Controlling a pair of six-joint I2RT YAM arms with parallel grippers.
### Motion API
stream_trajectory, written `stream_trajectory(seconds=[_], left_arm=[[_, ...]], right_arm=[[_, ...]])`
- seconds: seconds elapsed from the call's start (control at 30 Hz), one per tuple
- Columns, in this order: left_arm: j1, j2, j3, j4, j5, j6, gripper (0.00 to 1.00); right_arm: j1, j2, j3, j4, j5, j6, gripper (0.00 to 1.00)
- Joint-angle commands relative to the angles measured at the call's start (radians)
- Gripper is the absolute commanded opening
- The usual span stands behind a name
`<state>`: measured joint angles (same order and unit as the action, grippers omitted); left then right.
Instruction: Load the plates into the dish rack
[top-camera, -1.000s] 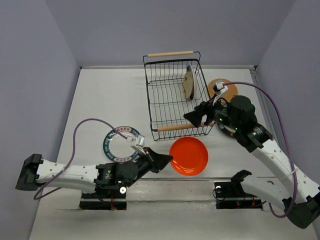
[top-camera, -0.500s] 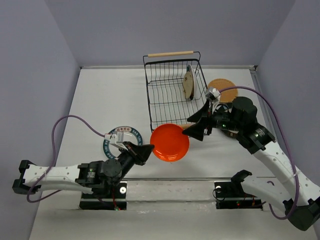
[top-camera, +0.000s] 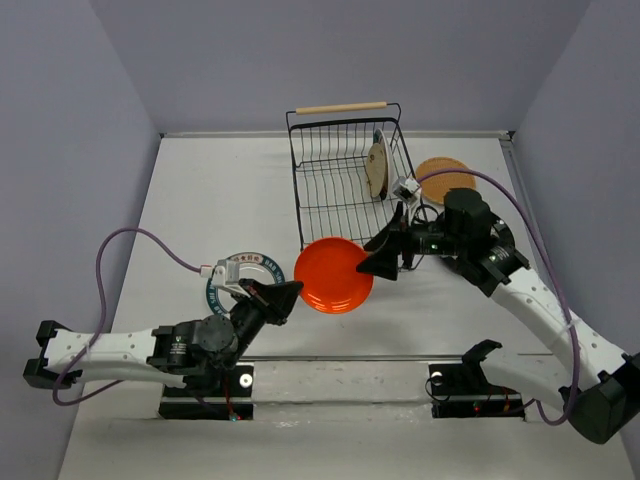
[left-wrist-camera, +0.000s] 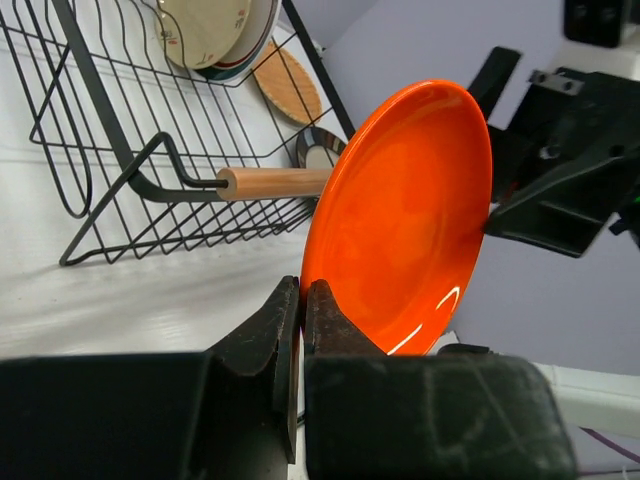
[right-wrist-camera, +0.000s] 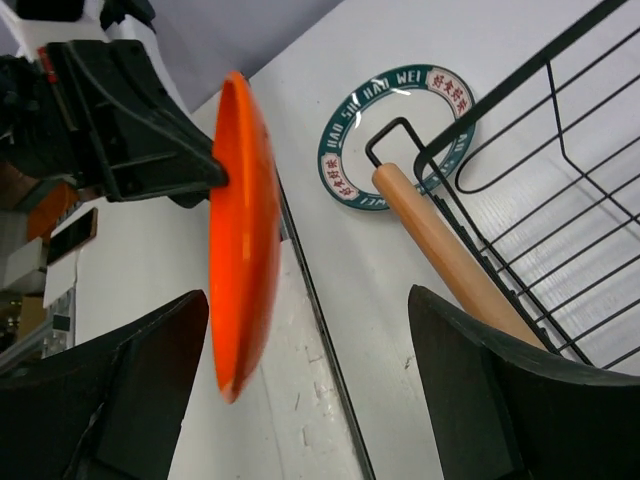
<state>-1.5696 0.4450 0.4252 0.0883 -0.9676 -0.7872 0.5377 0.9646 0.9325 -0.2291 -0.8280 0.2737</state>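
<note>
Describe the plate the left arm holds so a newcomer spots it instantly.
Find the black wire dish rack at the back of the table. Just before its near end, the left pincer holds an orange-red plate face up. It alone is plain and bright; the white plate lying beside it has a green lettered rim.

White arm shells (top-camera: 120, 350), black joints. Purple cables (top-camera: 125, 240) feed the black left end effector (top-camera: 294, 290) and right end effector (top-camera: 372, 262).

Orange-red plate (top-camera: 333, 275) face up, off the table, just before dish rack (top-camera: 296, 180). Beige plate (top-camera: 377, 168) upright inside, possibly another behind it. Green-rimmed plate (top-camera: 215, 273) and tan woven plate (top-camera: 450, 186) flat outside.
</note>
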Motion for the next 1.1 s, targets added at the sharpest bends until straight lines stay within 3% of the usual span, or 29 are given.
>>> stream_trajectory(seconds=[0.0,0.07,0.1,0.13,0.17,0.2,0.23,0.3,0.33,0.43,0.57,0.67,0.8,0.9,1.07], left_arm=[[-0.001,-0.014,0.009,0.149,-0.068,0.071,0.05],[-0.001,-0.005,0.007,0.180,-0.062,0.088,0.05],[-0.001,-0.002,0.007,0.186,-0.062,0.092,0.05],[-0.001,0.001,0.010,0.189,-0.063,0.097,0.06],[-0.001,0.004,0.012,0.198,-0.063,0.108,0.06],[-0.001,0.006,0.015,0.200,-0.065,0.115,0.10],[-0.001,0.008,0.017,0.200,-0.066,0.123,0.18],[-0.001,0.000,0.033,0.179,-0.075,0.158,0.68],[-0.001,-0.003,0.046,0.157,-0.086,0.169,0.78],[-0.001,-0.032,0.133,-0.007,-0.157,0.175,0.96],[-0.001,-0.075,0.274,-0.291,-0.256,0.154,0.99],[-0.001,-0.091,0.345,-0.456,-0.286,0.089,0.99],[-0.001,-0.141,0.362,-0.637,-0.309,0.020,0.99],[-0.006,-0.176,0.305,-0.633,-0.312,-0.017,0.99],[-0.006,-0.213,0.173,-0.365,-0.283,0.173,0.99]], right_arm=[[0.025,0.055,-0.004,0.046,0.006,0.030,0.85],[0.045,0.081,0.005,0.068,0.009,0.041,0.76],[0.056,0.085,0.008,0.083,0.010,0.051,0.49],[0.056,0.085,0.006,0.105,0.007,0.073,0.31],[0.056,0.074,0.003,0.172,0.007,0.120,0.15],[0.056,0.065,-0.001,0.209,0.018,0.148,0.07],[0.056,0.059,-0.009,0.256,0.032,0.174,0.07],[0.056,0.052,0.006,0.303,0.093,0.203,0.07],[0.056,0.056,0.032,0.300,0.136,0.205,0.07],[0.056,0.095,0.089,0.239,0.372,0.170,0.07],[0.056,0.228,0.262,0.104,0.729,0.076,0.07],[0.056,0.345,0.366,0.038,0.912,0.021,0.07],[0.056,0.550,0.533,-0.024,1.259,-0.071,0.07],[0.056,0.634,0.603,-0.039,1.444,-0.108,0.07],[0.056,0.781,0.707,-0.052,1.553,-0.139,0.07]])
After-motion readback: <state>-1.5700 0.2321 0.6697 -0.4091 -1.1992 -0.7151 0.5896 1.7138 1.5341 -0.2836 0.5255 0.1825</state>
